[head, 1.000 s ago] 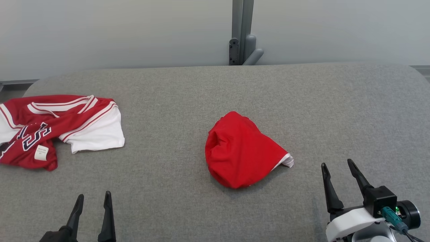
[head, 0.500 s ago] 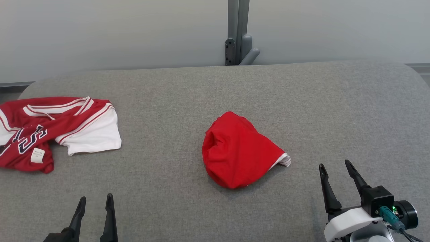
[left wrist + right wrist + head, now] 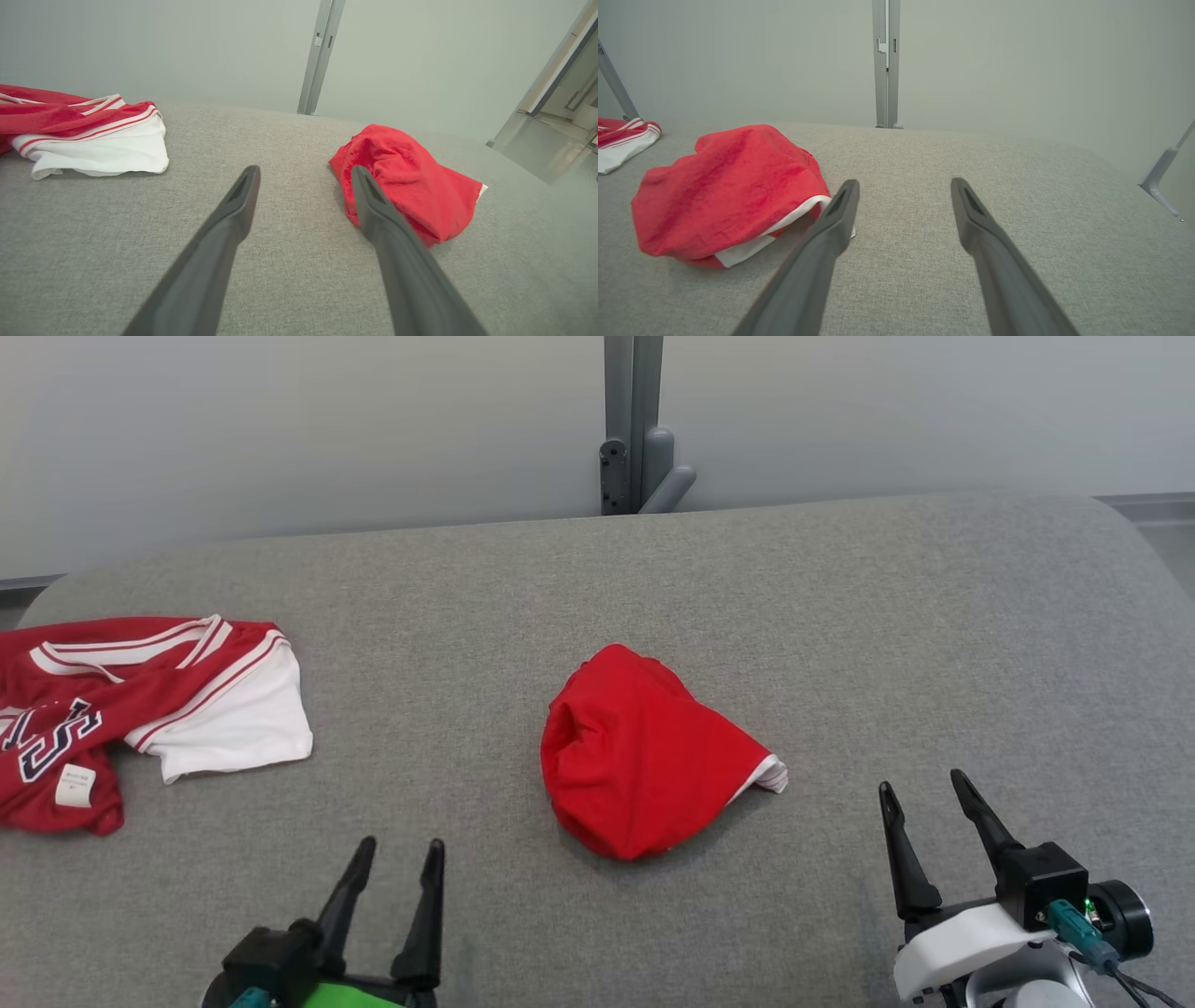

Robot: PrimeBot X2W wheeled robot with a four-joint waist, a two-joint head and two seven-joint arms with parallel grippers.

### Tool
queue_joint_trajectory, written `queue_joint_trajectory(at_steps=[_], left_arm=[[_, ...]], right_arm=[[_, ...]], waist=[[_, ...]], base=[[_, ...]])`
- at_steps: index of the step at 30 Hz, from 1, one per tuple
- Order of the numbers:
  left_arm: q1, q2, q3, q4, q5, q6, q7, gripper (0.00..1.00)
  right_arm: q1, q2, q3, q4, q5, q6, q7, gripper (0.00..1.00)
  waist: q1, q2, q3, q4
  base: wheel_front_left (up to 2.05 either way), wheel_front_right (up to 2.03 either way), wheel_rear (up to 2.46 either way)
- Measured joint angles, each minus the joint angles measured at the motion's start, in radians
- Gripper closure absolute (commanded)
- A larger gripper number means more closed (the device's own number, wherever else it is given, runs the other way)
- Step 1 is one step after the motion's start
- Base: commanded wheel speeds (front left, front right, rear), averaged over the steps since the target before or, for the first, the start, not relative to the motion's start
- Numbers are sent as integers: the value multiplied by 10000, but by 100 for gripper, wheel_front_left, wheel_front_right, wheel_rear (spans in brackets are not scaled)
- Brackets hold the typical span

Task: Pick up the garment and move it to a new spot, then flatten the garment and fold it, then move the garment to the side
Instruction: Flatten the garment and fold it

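At lower left, left gripper [image 3: 401,842] is pushing in toward the red garment [image 3: 644,756], fingers apart, empty; right gripper [image 3: 920,780] is staying parked, fingers apart too.

Striped jersey [image 3: 149,719] cut by left edge; red garment [image 3: 644,756] bunched, type unclear

Garment [image 3: 644,756] at table [image 3: 887,644] centre, jersey [image 3: 149,686] far left

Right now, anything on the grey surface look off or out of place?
The red garment mid-surface is bunched into a lump, white trim poking out on its right. A red-and-white jersey lies crumpled at the left edge. The left gripper and right gripper are open, touching neither. No spill or damage visible.
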Motion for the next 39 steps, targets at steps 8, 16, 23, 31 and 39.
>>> queue_joint_trajectory(at_steps=[8,16,23,31,39], left_arm=[[-1066,84,-1973,1112,-2167,0,489,0],[-2013,-173,-2780,2188,-4121,0,1415,0],[-2551,-58,-3317,2134,-5325,0,1634,17],[-3004,384,-3664,1394,-5916,0,1398,100],[-3011,851,-3774,-863,-6197,132,1935,100]], right_arm=[[-245,4,236,8,94,0,0,0],[-541,-6,236,-61,328,0,0,0],[-627,-8,174,-90,416,0,0,0],[-648,-10,140,-48,491,0,0,0],[-546,-4,128,69,571,0,0,0]], waist=[[1,0,238,-578],[0,0,883,-1176],[1,0,1356,-1694],[0,0,1500,-1922],[1,0,1226,-1780]], base=[[0,0,0],[0,0,0],[0,0,0],[0,0,0],[0,0,0]])
